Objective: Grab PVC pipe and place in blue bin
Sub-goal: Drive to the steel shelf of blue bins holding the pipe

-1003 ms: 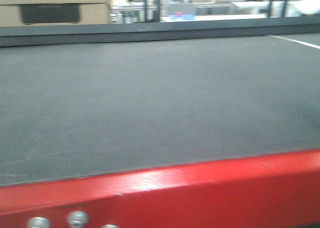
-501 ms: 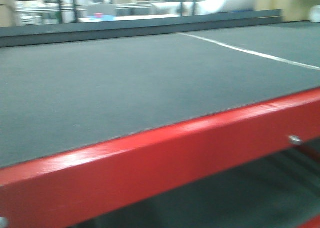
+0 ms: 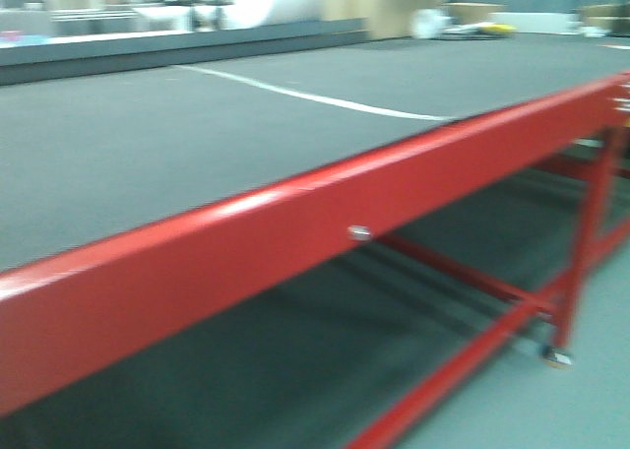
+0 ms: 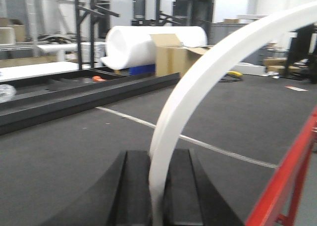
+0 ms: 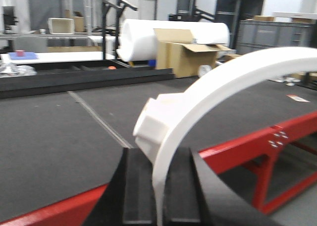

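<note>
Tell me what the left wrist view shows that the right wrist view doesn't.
Only left wrist: a bare white curved strip that is part of the left gripper, nothing attached where visible. Only right wrist: a similar strip on the right gripper with a chunky faceted white block against it. Both: black tabletop, red frame edge, white roll, open cardboard box.

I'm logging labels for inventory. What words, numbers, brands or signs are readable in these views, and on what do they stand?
No text can be read in any view.
Cardboard box: no legible print.
Small red-and-white tag on the mat: too blurred to read.
White arch on the left gripper and white arch on the right gripper: no markings visible.
</note>
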Motion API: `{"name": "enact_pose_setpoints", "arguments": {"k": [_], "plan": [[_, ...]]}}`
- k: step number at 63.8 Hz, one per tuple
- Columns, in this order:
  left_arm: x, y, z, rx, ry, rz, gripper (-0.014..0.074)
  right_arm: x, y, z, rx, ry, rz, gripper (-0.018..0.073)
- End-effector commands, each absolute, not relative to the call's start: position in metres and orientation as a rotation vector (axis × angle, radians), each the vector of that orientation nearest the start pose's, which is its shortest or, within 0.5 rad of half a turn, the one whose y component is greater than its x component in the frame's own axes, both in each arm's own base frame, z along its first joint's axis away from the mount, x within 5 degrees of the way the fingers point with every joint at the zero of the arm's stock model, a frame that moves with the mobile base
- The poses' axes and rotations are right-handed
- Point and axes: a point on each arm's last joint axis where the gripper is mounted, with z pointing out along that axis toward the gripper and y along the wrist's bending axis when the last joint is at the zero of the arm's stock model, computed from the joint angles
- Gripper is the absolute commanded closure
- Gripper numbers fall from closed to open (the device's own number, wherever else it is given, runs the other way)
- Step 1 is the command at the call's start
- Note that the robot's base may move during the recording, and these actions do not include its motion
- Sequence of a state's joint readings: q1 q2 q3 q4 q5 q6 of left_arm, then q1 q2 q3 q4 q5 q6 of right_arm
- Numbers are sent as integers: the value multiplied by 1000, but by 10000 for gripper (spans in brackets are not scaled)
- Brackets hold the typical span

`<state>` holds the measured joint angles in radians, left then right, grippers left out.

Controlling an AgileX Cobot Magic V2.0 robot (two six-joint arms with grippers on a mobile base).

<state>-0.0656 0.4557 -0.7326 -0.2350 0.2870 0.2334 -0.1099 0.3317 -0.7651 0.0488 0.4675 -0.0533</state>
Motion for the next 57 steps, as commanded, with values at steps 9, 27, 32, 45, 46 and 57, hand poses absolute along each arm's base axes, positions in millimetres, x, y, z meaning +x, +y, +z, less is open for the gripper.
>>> {"name": "enact_pose_setpoints", "arguments": {"k": [9, 27, 32, 45, 46, 57], "plan": [[78, -11, 402, 99, 1457, -105, 707, 42, -3, 402, 54, 1490, -83, 727], [78, -11, 402, 99, 1457, -105, 707, 42, -3, 402, 54, 1490, -83, 727], [78, -11, 402, 99, 1457, -105, 707, 42, -3, 402, 54, 1490, -83, 727], [78, -11, 402, 99, 1457, -105, 707, 42, -3, 402, 54, 1490, -83, 727], [78, -11, 402, 99, 1457, -105, 707, 42, -3, 402, 54, 1490, -83, 727], [78, -11, 402, 99, 1457, -105, 707, 42, -3, 402, 54, 1490, -83, 727]]}}
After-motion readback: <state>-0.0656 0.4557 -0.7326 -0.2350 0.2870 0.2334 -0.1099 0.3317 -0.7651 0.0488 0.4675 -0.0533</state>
